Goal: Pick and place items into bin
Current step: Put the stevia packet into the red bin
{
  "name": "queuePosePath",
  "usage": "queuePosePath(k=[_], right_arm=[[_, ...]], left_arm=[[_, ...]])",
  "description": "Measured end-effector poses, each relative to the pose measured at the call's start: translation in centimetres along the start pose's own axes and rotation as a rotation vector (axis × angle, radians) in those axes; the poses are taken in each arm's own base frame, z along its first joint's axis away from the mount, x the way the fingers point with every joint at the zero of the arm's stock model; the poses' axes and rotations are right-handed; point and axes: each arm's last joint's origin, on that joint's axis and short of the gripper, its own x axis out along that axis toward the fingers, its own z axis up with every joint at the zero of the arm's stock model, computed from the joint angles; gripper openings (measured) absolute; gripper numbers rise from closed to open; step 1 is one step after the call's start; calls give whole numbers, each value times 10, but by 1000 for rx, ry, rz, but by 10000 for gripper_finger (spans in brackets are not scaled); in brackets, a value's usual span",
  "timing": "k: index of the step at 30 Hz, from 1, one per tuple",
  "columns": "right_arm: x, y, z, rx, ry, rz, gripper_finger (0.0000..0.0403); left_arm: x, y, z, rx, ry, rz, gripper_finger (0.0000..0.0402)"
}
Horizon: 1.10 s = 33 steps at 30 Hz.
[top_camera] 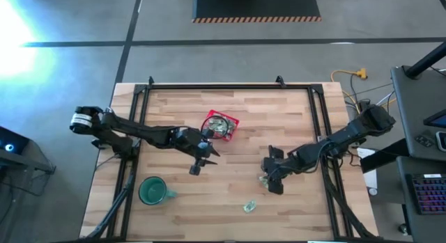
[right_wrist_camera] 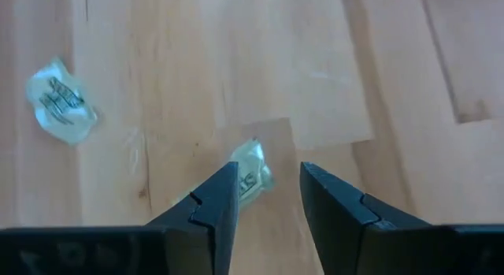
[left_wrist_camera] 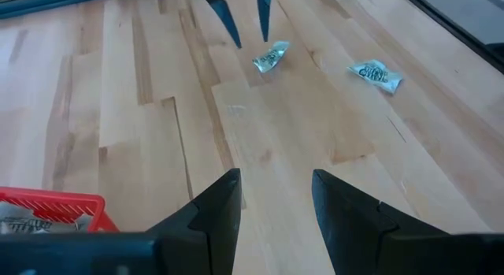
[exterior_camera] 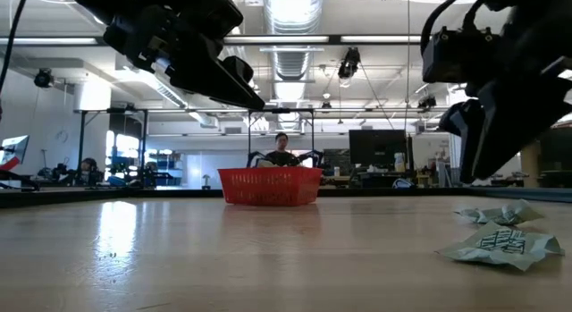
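Observation:
The red mesh basket (top_camera: 221, 124) stands on the table's far middle with several pale green-and-white wrapped pieces inside; it also shows in the low view (exterior_camera: 268, 185) and its corner in the left wrist view (left_wrist_camera: 55, 206). One wrapped piece (right_wrist_camera: 252, 169) lies flat on the wood just beyond and below my right gripper (right_wrist_camera: 268, 188), which is open and hovers over it (top_camera: 263, 179). A second piece (top_camera: 249, 207) lies nearer the near edge (right_wrist_camera: 59, 109). My left gripper (left_wrist_camera: 276, 200) is open, raised just near-side of the basket (top_camera: 197, 166).
A round dark-green mug (top_camera: 152, 191) stands near the table's near left corner. Black frame rails (top_camera: 230, 86) run along the far, left and right edges. Bare wood lies between the two grippers. A person (exterior_camera: 282, 149) sits in the room beyond the table.

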Motion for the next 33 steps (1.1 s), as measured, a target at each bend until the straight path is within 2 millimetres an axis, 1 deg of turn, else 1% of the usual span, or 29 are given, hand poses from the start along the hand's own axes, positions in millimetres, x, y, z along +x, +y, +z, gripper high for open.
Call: queuePosePath(k=[4,10,14,20,23,30,33], right_arm=[[11,4,-4,2,14,0,128],[28,4,-11,-10,71,-36,123],[32,4,-11,-7,81,-47,123],[32,4,-12,-5,81,-49,116],[32,3,-12,-12,82,-50,98],[32,5,-9,-50,76,-42,30],[32,6,-7,-84,63,-50,13]], left_arm=[[0,0,0,0,0,0,141],[0,0,0,0,-1,0,141],[0,0,0,0,-1,0,141],[0,0,0,0,-1,0,141],[0,0,0,0,-1,0,141],[0,0,0,0,-1,0,141],[0,0,0,0,0,0,141]])
